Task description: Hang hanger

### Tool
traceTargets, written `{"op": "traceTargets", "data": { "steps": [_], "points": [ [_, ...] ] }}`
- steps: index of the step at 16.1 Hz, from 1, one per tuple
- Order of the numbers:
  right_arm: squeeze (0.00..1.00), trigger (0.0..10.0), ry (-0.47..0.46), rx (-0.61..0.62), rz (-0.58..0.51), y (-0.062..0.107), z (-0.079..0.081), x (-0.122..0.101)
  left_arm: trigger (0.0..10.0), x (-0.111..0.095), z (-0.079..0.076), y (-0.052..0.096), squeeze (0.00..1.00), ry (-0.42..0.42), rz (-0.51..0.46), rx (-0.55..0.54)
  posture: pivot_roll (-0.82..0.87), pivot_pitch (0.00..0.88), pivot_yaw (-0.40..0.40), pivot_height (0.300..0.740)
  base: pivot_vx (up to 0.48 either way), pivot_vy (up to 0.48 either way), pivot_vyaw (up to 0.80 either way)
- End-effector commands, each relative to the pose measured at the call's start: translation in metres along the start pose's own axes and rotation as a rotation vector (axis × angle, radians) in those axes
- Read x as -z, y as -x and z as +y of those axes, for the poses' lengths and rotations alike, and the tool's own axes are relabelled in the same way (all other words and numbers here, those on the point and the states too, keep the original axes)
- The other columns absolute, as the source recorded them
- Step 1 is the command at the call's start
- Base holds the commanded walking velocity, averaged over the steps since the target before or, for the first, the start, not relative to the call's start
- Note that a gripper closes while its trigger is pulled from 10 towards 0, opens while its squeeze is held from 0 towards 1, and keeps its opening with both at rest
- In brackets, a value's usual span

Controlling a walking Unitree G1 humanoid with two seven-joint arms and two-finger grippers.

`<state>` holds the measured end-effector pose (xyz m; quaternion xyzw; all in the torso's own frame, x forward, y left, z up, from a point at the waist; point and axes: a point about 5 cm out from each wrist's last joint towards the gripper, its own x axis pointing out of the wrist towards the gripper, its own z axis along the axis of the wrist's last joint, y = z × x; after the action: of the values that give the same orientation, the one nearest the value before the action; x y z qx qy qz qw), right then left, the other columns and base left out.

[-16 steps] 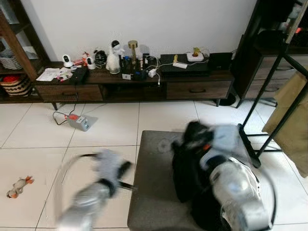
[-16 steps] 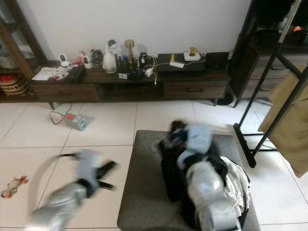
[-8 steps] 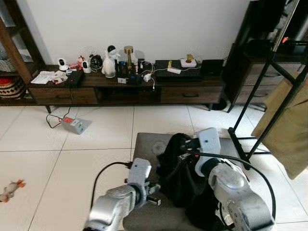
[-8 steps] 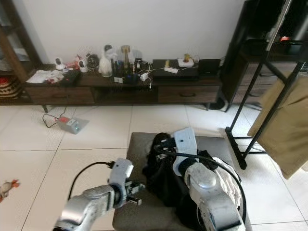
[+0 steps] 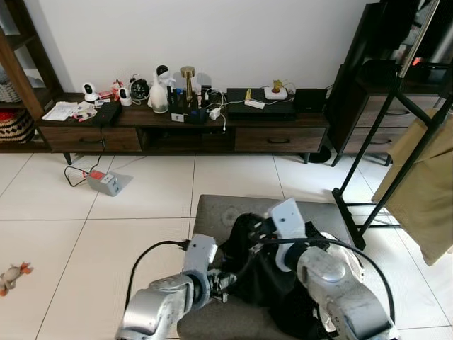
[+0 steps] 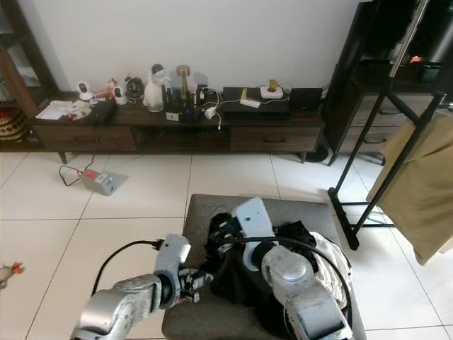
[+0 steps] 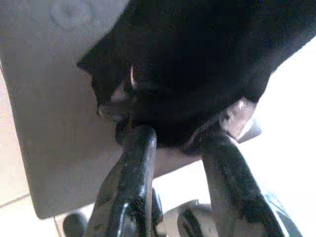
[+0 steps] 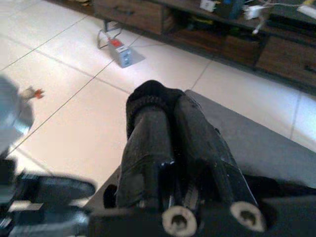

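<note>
Low, both arms bent inward, left claw [image 7: 173, 148] spread at black garment [image 7: 197, 64]

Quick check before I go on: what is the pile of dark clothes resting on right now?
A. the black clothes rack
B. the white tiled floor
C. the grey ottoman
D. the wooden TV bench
C: the dark clothes lie on the grey ottoman, with the left gripper and the right gripper both reaching in at the pile.
</note>
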<state>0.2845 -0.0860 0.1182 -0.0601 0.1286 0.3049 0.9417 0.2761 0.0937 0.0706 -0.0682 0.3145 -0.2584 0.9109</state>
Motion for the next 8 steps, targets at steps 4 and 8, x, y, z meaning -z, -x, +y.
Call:
{"op": "traceTargets", "data": {
  "steps": [4,8],
  "points": [
    [0.00,10.0,0.009,-0.028,0.024,-0.001,0.002,0.003,10.0,-0.003,-0.012,0.002,1.00,-0.015,-0.006,0.070,0.07,0.100,-0.106,0.740,0.000,0.000,0.00],
    [0.00,10.0,0.019,-0.039,0.035,-0.004,0.004,0.005,10.0,-0.007,-0.014,0.000,0.00,-0.023,-0.049,0.014,0.07,0.097,-0.107,0.740,0.000,0.000,0.00]
  ]
}}
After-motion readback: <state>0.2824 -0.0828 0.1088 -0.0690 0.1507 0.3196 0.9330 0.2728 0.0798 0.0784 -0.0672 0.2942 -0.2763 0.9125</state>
